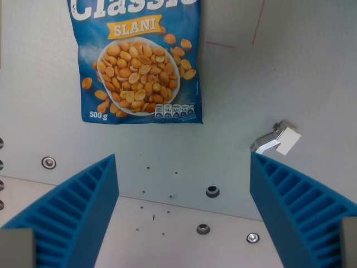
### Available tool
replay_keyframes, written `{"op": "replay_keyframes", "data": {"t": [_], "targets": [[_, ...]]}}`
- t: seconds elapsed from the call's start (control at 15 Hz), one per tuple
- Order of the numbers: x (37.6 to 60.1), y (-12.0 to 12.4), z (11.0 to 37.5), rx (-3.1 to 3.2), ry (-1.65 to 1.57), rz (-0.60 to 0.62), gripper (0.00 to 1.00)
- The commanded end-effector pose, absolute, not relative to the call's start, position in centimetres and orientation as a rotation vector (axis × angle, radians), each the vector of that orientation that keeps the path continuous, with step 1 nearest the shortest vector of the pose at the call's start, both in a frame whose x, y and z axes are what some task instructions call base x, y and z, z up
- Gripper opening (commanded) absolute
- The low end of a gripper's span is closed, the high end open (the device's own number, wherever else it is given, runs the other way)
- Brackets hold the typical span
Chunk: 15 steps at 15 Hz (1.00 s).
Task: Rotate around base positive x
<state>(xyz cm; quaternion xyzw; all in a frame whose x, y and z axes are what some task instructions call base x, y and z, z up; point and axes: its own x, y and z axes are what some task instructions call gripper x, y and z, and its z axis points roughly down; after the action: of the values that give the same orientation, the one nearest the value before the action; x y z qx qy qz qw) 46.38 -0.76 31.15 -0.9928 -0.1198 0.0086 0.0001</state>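
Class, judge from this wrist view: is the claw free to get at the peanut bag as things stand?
Probably yes. The claw is open, its blue fingers spread wide and holding nothing. The peanut bag lies flat on the table ahead, with nothing between them; the small metal part sits off to the wrist view's right.

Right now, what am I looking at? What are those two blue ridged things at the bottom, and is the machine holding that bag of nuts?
You are looking through a camera fixed on a robot arm's wrist, pointing down at a pale grey metal table. The two blue ridged plastic fingers belong to the robot's gripper, its hand. They stand wide apart with nothing between them, so nothing is held. The blue bag of salted peanuts lies flat on the table, beyond the fingers. At the wrist view's right sits a small white and silver block. Dark round screw holes dot the table.
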Motion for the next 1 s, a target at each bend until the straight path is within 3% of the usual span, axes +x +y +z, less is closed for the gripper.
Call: {"op": "replay_keyframes", "data": {"t": [0.07,1.0], "targets": [[46.39,-0.77,31.37,-3.106,-0.374,0.016,1.00],[46.39,-0.77,31.37,-2.922,-0.355,-0.017,1.00]]}}
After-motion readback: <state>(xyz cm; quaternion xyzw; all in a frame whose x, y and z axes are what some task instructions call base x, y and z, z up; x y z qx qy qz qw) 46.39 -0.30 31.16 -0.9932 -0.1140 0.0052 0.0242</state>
